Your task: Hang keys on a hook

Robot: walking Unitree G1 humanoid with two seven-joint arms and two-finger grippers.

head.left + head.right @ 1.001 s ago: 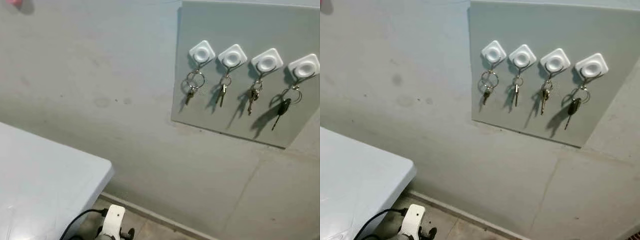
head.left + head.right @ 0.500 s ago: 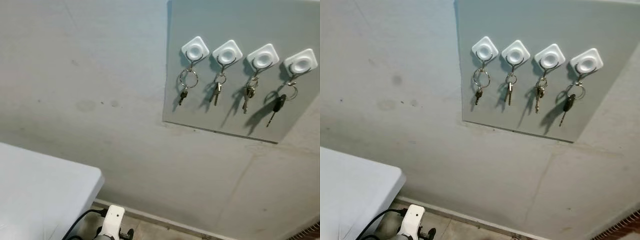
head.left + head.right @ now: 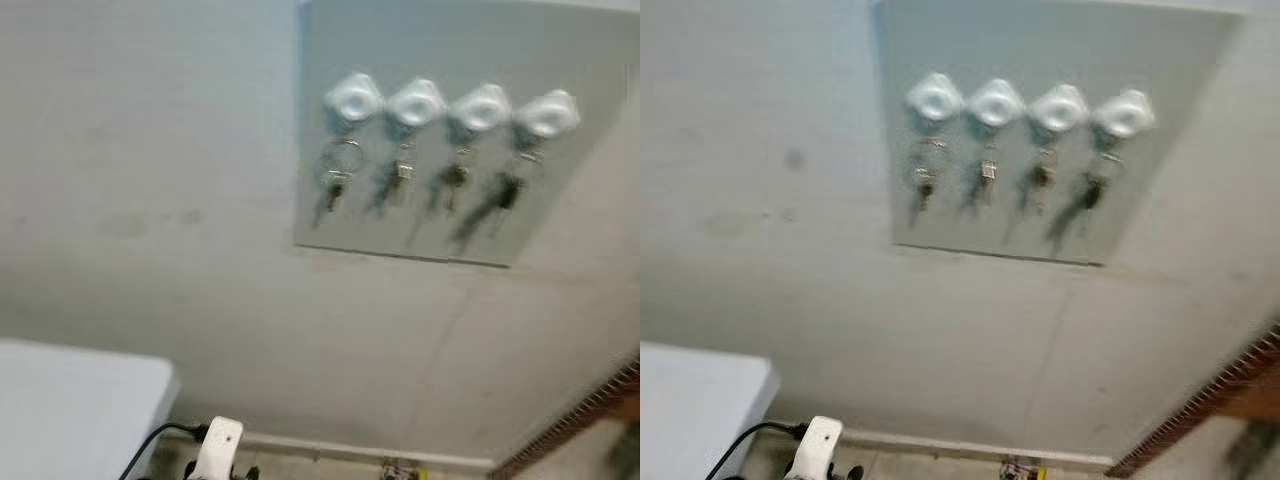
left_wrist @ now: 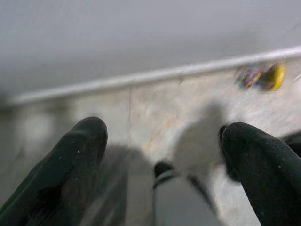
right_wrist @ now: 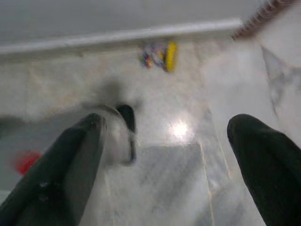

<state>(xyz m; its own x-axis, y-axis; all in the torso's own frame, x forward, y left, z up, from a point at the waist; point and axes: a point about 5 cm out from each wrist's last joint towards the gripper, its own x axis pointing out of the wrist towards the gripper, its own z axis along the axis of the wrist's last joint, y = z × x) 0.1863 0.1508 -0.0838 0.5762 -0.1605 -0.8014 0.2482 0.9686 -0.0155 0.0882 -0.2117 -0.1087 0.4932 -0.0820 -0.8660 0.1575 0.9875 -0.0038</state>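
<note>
No text, label, brand, number or sign can be read anywhere: the grey board (image 3: 420, 190) with its four white hooks (image 3: 351, 97) and hanging keys (image 3: 335, 185) is blurred and bears no legible writing.

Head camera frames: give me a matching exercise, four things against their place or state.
Things:
1. board
2. white hooks
3. table
4. left tool

Places or states:
A. low on the robot's left
B. open, pointing at the floor
C. four in a row, each with keys hanging below
D. flat on the wall

Pairs: 1-D, 2-C, 3-A, 4-B
</note>
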